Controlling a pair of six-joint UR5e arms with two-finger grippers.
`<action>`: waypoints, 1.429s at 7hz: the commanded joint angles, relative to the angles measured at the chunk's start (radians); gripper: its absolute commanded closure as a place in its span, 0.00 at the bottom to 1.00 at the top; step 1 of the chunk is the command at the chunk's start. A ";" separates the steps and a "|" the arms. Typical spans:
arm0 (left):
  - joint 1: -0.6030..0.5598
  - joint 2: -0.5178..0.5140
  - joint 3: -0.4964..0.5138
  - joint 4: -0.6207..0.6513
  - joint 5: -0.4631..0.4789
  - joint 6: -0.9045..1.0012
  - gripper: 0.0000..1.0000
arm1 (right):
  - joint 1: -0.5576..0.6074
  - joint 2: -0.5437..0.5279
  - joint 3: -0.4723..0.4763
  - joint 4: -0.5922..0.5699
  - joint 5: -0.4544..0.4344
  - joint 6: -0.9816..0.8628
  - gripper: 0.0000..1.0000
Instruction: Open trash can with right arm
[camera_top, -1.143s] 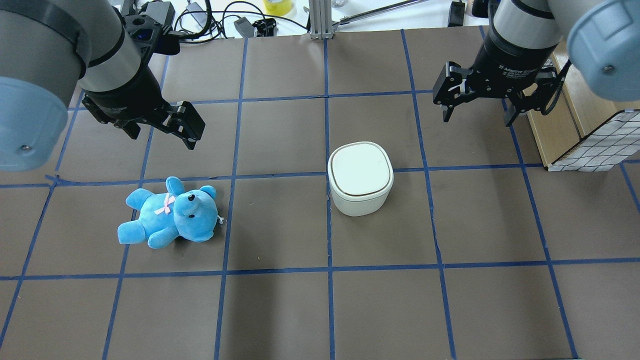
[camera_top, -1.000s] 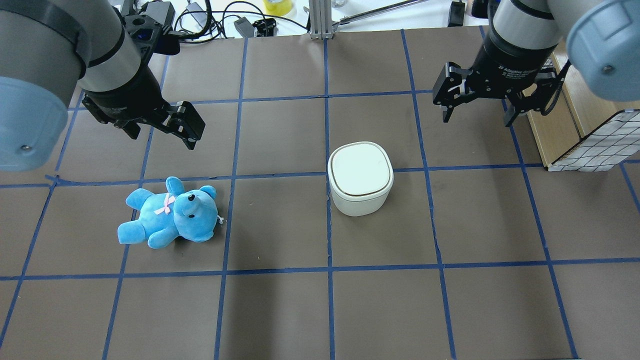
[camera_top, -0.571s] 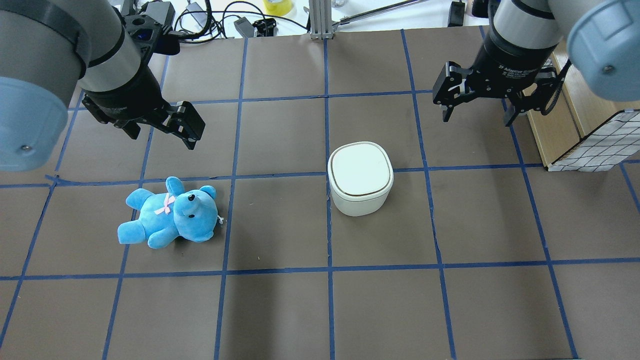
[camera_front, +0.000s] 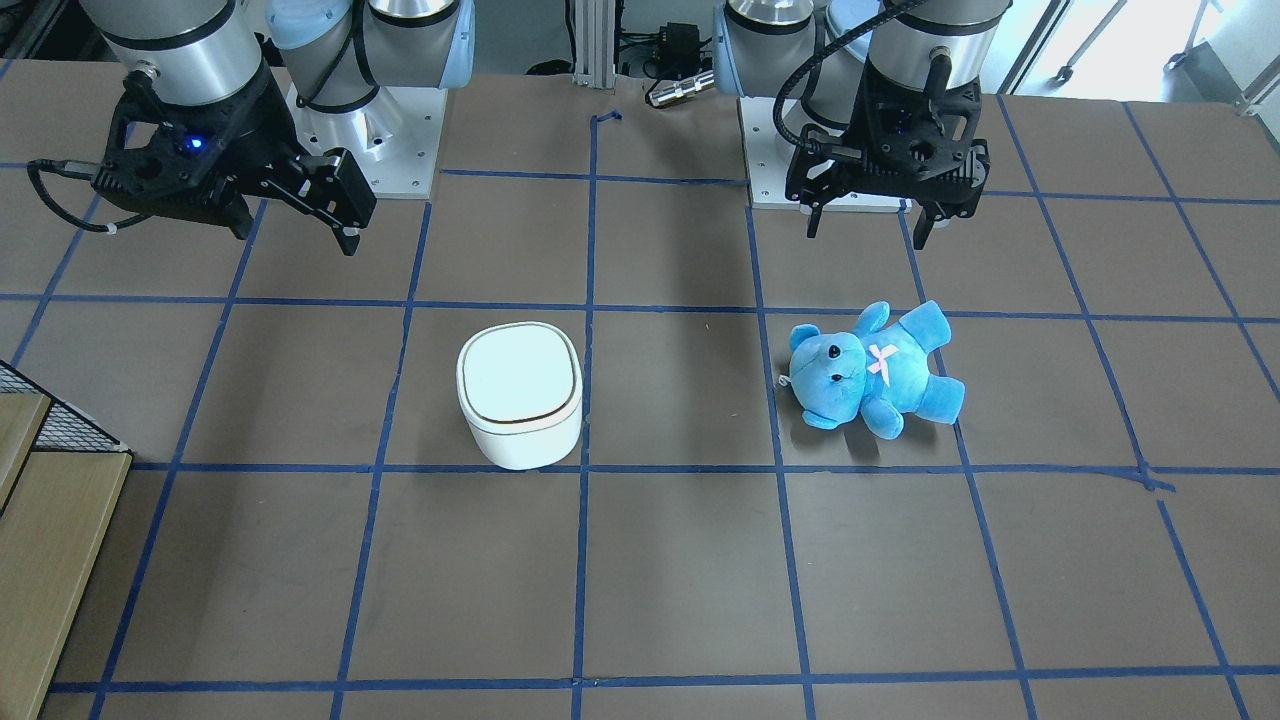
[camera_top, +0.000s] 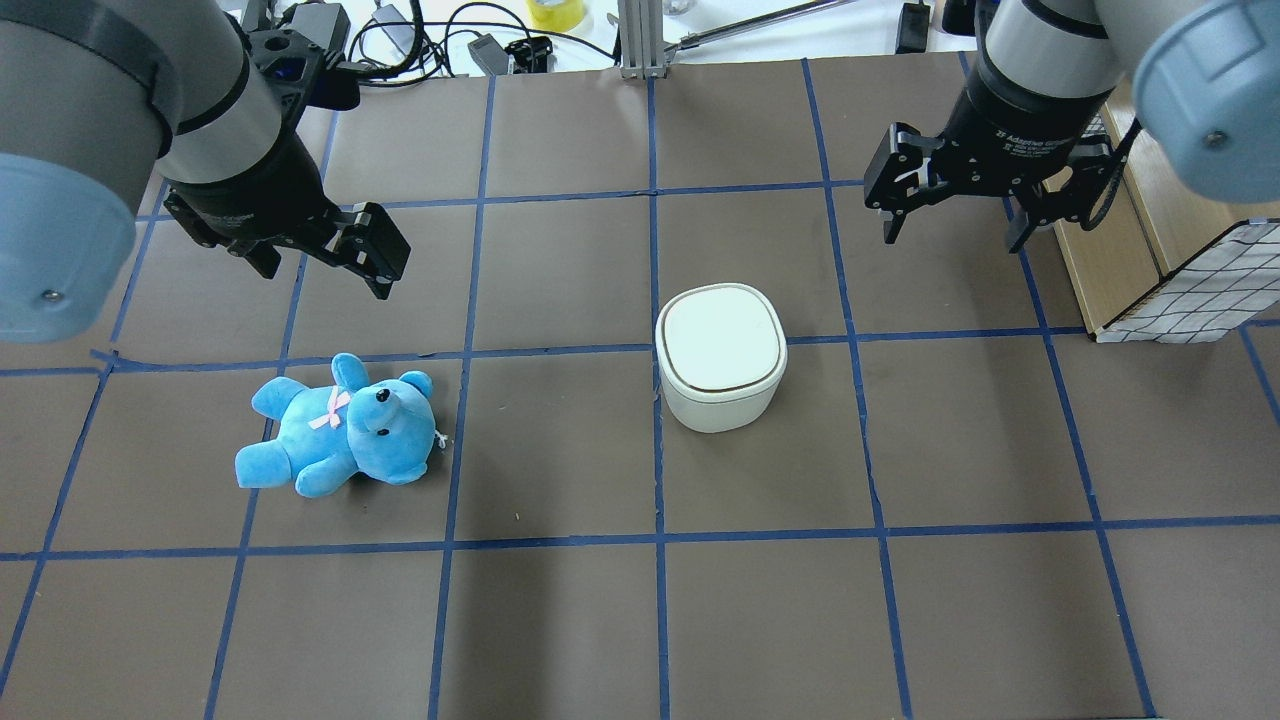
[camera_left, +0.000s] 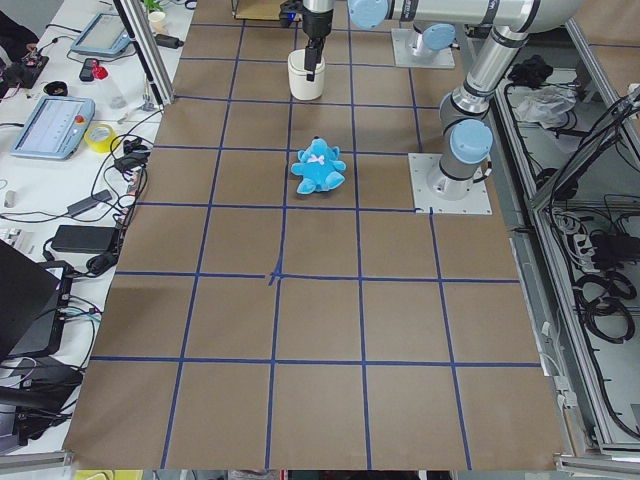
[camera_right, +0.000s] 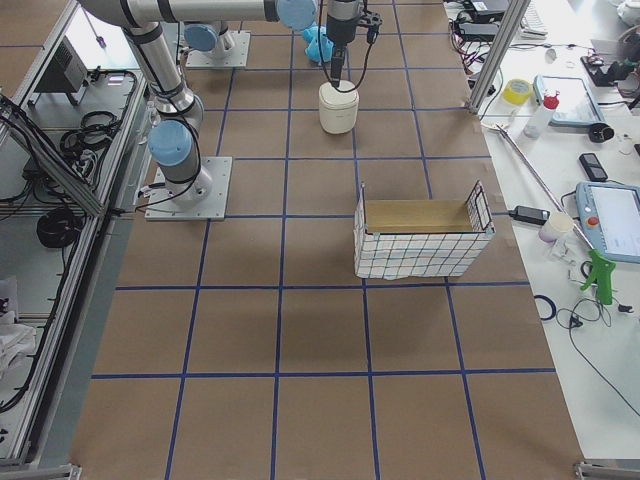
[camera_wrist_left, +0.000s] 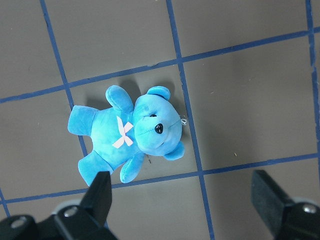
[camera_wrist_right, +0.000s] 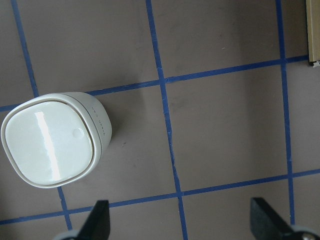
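Note:
The white trash can (camera_top: 720, 345) stands near the table's middle with its lid shut; it also shows in the front view (camera_front: 520, 390) and at the left of the right wrist view (camera_wrist_right: 50, 145). My right gripper (camera_top: 953, 243), with a blue light on its body in the front view (camera_front: 293, 238), hangs open and empty above the table, off to the can's far right and apart from it. Its fingers (camera_wrist_right: 100, 222) frame the bottom of the right wrist view. My left gripper (camera_top: 328, 283) is open and empty, above the blue teddy (camera_top: 340, 430).
A wire-mesh box with a wooden floor (camera_top: 1180, 270) stands at the table's far edge, close behind my right gripper. Cables and gear (camera_top: 450, 40) and a metal post (camera_top: 640, 40) lie past the far edge. Blue tape lines grid the brown table.
My right gripper has not moved. The trash can, the teddy and my left arm have not moved.

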 joint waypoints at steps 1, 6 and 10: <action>0.000 0.000 0.000 0.000 0.000 0.000 0.00 | 0.000 -0.002 0.000 0.000 -0.002 0.001 0.00; 0.000 0.000 0.000 0.000 0.000 0.000 0.00 | 0.003 -0.002 0.005 -0.006 0.007 0.002 0.02; 0.000 0.000 0.000 0.000 0.000 0.000 0.00 | 0.012 0.008 0.016 -0.015 0.015 0.011 0.28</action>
